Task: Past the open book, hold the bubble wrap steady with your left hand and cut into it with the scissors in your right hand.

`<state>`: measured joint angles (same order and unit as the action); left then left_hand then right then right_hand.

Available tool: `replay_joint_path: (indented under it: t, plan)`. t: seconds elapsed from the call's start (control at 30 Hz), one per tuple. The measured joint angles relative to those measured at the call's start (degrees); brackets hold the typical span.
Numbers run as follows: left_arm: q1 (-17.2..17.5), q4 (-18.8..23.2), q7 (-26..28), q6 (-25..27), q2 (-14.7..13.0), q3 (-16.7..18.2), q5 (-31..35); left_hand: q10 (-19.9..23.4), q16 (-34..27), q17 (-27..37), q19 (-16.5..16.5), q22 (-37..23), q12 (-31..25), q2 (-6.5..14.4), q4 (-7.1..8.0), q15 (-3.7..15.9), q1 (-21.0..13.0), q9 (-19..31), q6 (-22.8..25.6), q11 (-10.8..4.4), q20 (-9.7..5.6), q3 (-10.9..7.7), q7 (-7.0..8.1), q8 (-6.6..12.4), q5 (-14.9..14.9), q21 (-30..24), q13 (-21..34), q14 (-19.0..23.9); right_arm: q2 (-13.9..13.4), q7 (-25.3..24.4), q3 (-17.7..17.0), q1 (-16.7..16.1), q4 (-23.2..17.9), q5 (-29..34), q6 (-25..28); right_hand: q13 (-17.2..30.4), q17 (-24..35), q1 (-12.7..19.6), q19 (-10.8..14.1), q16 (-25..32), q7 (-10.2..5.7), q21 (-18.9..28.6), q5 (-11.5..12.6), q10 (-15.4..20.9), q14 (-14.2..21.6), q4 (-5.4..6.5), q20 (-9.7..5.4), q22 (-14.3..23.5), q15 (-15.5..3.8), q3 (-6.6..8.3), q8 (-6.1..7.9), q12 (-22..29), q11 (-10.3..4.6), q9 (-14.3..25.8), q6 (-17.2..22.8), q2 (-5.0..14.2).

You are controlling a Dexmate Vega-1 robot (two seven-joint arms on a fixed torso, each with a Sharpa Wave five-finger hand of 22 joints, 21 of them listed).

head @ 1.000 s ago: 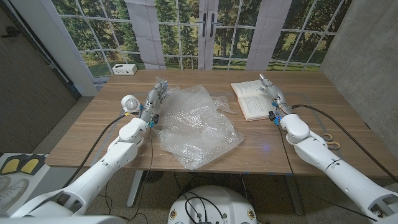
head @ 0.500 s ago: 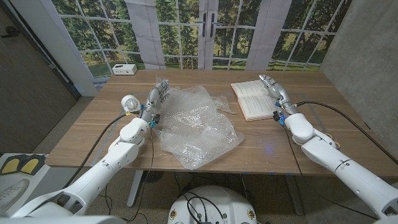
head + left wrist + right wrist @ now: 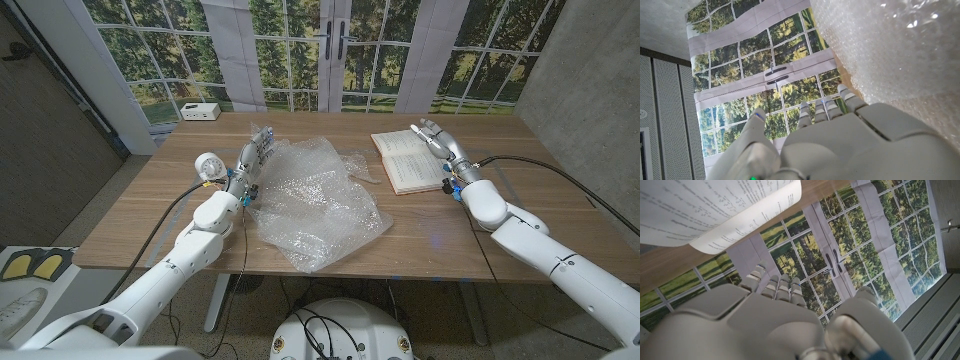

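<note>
Head view, bubble wrap (image 3: 315, 200) whole, right wrist view, book (image 3: 715, 210) print

place: you are working in a staged test room or lab | evidence: printed backdrop of windows and forest (image 3: 330, 50) hung behind a wooden table (image 3: 430, 235) | grey wall panels (image 3: 585, 70) | cables trailing off the desk

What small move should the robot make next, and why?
Probably bring the right hand back toward its own side to find scissors. It hovers over the open book holding nothing, fingers apart. The left hand waits at the bubble wrap's edge, so cutting cannot begin yet.
</note>
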<state>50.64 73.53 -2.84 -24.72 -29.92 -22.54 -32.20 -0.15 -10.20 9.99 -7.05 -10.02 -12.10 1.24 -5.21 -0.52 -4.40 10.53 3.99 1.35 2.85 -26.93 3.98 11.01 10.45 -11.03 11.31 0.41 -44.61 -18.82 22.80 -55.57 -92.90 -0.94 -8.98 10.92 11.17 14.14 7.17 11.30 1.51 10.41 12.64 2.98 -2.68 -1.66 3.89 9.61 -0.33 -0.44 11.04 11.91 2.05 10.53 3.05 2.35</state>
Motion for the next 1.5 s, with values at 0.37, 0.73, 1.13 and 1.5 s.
replay_joint_path:
  t: [0.37,0.73,1.13,1.5]
  plan:
    - [-0.43,-1.78,-1.48,-2.98,0.89,-0.18,0.22,0.0,0.0,0.0,0.0,0.16,0.0,0.23,-0.25,0.21,-0.23,0.0,0.0,0.0,0.0,0.25,0.0,0.0,0.0,0.0,0.0,-0.2,-2.73,-0.42,-0.77,-1.57,-3.52,3.11,3.72,0.0,0.01,0.32,-0.73,-0.1,-0.27,0.0,-0.4,-0.33,-0.1,-0.32,-0.72,0.0,-0.72,0.32,0.0,-0.27,-0.33,0.0,-0.28,0.28]
    - [0.0,-0.79,-0.69,-2.85,0.33,-0.25,1.11,0.0,0.0,0.0,0.22,0.16,0.0,0.46,-0.49,0.21,-0.46,0.0,0.0,0.0,0.22,0.01,0.0,0.01,0.0,0.0,0.0,-0.2,-4.49,-1.47,-0.61,-2.2,-4.11,6.91,4.19,0.01,-0.26,1.14,-1.04,-0.35,-0.3,0.0,-0.4,-0.72,-0.52,-0.92,-1.04,0.0,-0.91,0.52,0.0,-0.48,-0.71,0.0,-0.31,0.39]
    - [1.26,0.8,-0.12,-2.55,-0.26,-0.23,1.32,0.0,0.0,-0.01,0.22,0.15,0.0,0.46,-0.72,-0.1,-0.46,0.0,-0.01,0.0,0.22,-0.23,0.0,0.01,0.0,0.0,0.0,-0.51,-7.43,-2.34,-0.26,-3.2,-5.28,12.19,4.15,0.16,-0.25,4.67,-2.17,-0.34,-2.55,0.0,-0.83,-1.68,-1.66,-3.02,-0.51,0.0,-0.4,1.73,-0.49,-0.7,-1.64,0.0,-3.8,0.76]
    - [1.83,0.46,-0.02,-2.98,-0.36,-0.17,1.34,0.0,0.0,-0.01,0.22,0.15,0.0,0.46,-0.72,-0.1,-0.46,0.0,-0.01,0.0,0.21,-0.23,0.0,0.01,0.0,0.0,0.0,-0.51,-10.95,-2.01,-1.57,-5.4,-8.02,15.42,5.19,0.15,-0.25,7.27,-2.57,-0.34,-3.04,0.0,-1.19,0.07,-2.31,-4.68,-0.1,0.0,-1.06,2.92,-0.49,-0.43,-3.38,0.0,-4.96,1.1]
